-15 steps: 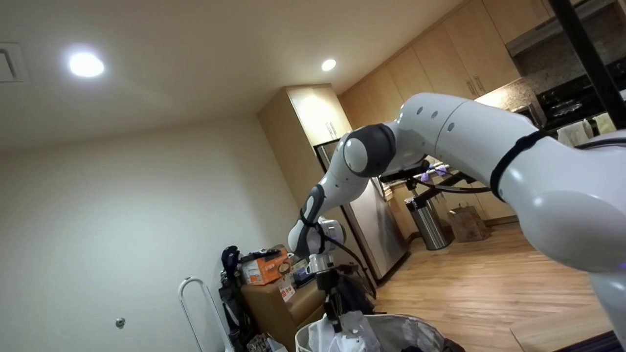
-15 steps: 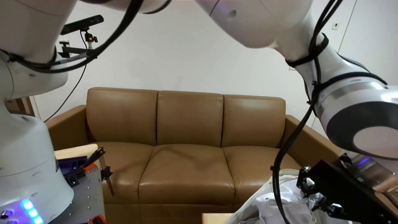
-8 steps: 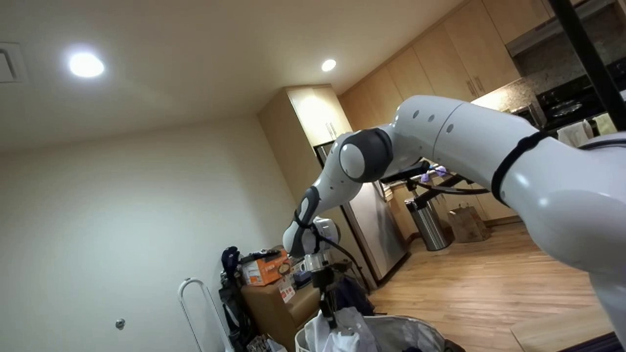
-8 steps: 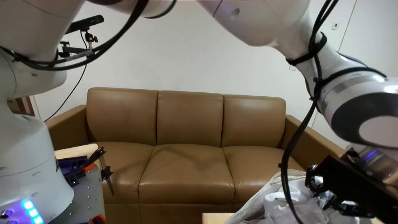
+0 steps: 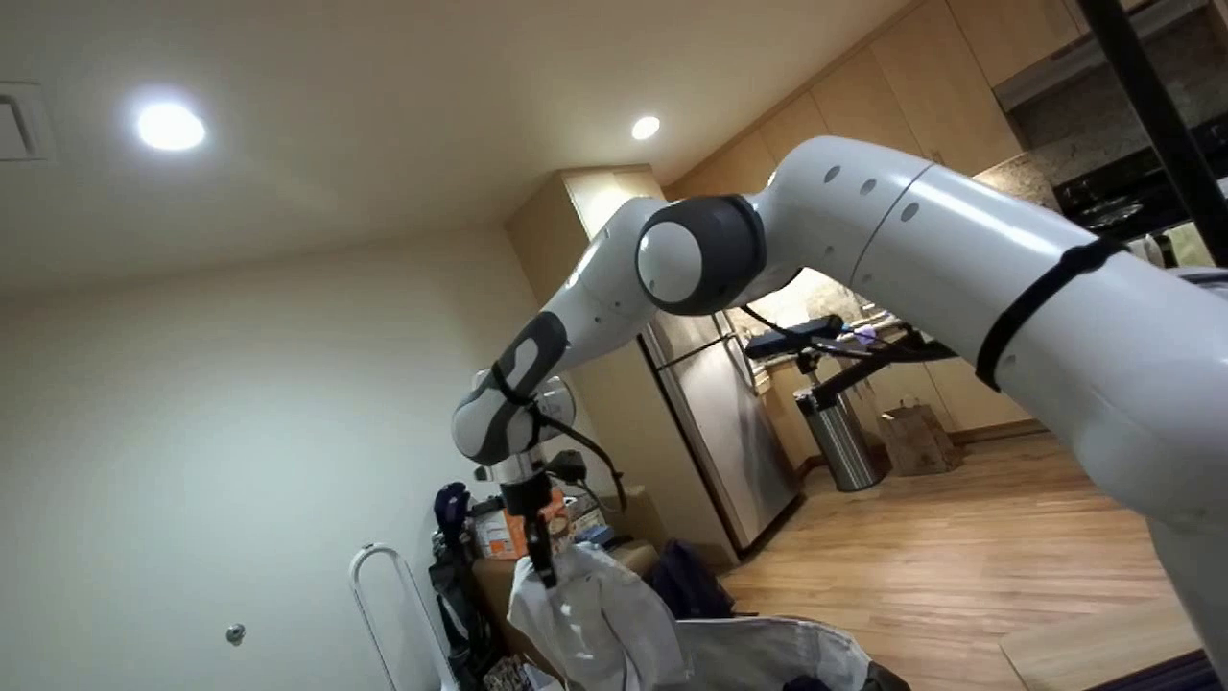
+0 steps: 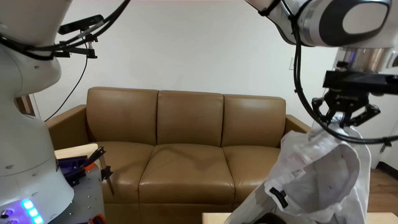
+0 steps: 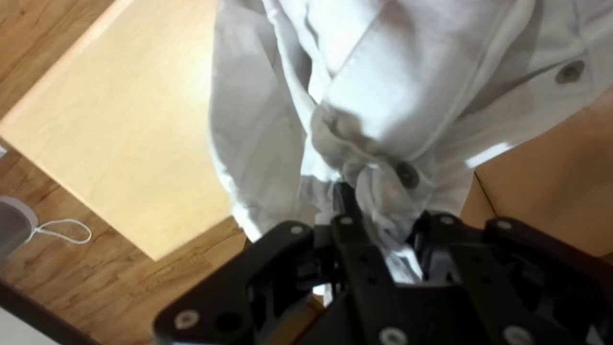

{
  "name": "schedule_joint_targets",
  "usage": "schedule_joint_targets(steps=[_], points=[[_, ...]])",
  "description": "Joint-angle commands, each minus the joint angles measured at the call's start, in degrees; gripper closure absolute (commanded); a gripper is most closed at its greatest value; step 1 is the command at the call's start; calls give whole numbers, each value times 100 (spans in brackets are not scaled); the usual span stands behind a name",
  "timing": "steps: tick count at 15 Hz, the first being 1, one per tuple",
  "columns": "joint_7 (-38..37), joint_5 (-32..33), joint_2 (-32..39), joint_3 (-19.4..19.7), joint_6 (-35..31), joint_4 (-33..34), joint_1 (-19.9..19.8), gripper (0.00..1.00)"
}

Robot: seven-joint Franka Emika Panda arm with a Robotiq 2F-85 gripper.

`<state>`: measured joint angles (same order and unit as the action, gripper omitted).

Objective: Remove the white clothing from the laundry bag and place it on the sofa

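Note:
The white clothing (image 6: 326, 183) hangs bunched from my gripper (image 6: 339, 123). The gripper (image 5: 545, 578) is shut on its upper part. In the wrist view the bunched cloth (image 7: 407, 96), with dark buttons, sits between the fingertips (image 7: 378, 206). The pale laundry bag (image 5: 767, 648) is beneath and beside the cloth (image 5: 595, 614). In an exterior view the bag's side (image 6: 245, 211) shows left of the cloth. I cannot tell whether the cloth's lower end is clear of the bag. The brown sofa (image 6: 186, 171) stands behind; part of it (image 7: 550, 191) shows in the wrist view.
A light wooden surface (image 6: 214, 217) is by the bag; a wooden board (image 7: 143, 120) shows in the wrist view. Something dark (image 6: 270, 218) lies in the bag's mouth. An orange box (image 5: 499, 536) stands in the background. A camera on a stand (image 6: 80, 25) is near the arm base.
My gripper has risen from the bag's mouth, pulling the white clothing up with it. It has turned from tilted to pointing down. The cloth now hangs stretched below the gripper.

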<state>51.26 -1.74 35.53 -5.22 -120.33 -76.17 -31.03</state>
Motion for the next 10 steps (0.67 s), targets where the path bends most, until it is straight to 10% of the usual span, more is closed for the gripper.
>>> schedule_joint_targets(steps=[1,5,10], points=[[262,214,-580,284,27,57,713,90],[118,-2,-525,447,50,107,927,80],[556,85,47,225,-63,527,1397,90]])
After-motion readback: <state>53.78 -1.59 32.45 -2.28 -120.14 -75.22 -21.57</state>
